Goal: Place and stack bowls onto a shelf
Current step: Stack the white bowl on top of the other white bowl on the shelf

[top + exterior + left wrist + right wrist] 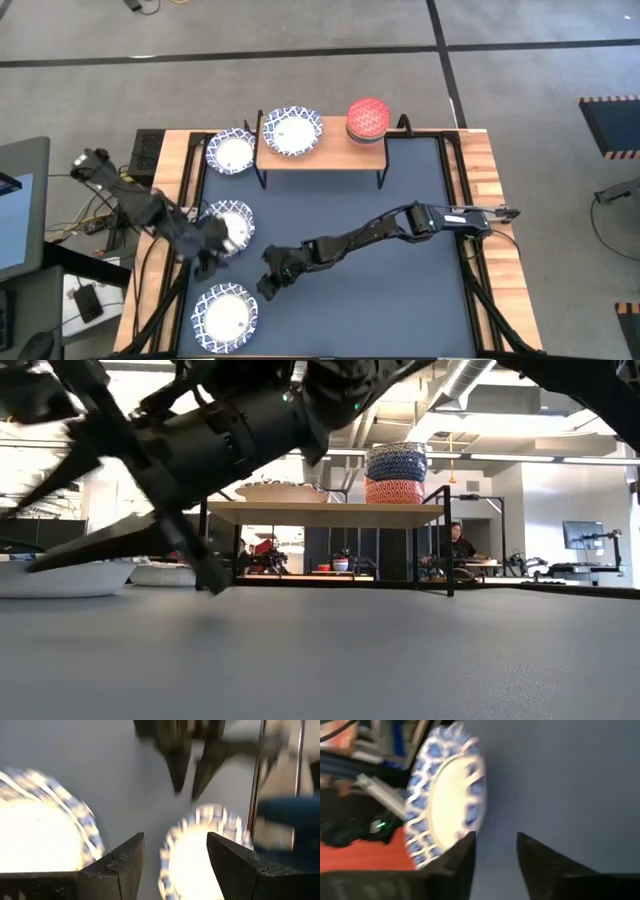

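Note:
The light-wood shelf [330, 157] stands at the table's far edge. On it rest a white blue-rimmed bowl [292, 131] and a stack with a red bowl [367, 117], topped in the low view by a dark patterned bowl [396, 460]. Three more white blue-rimmed bowls sit on the table: one left of the shelf [231, 152], one at mid-left [232, 218], one at near-left [226, 316]. My left gripper [213, 252] is open by the mid-left bowl's near side. My right gripper [268, 283] is open, just right of the near-left bowl [445, 800].
The dark-blue tabletop [400, 280] has free room at its right half and near the shelf's front. Wooden side strips [490, 180] and cables border the table. Both arms reach across its near-left part, close to each other.

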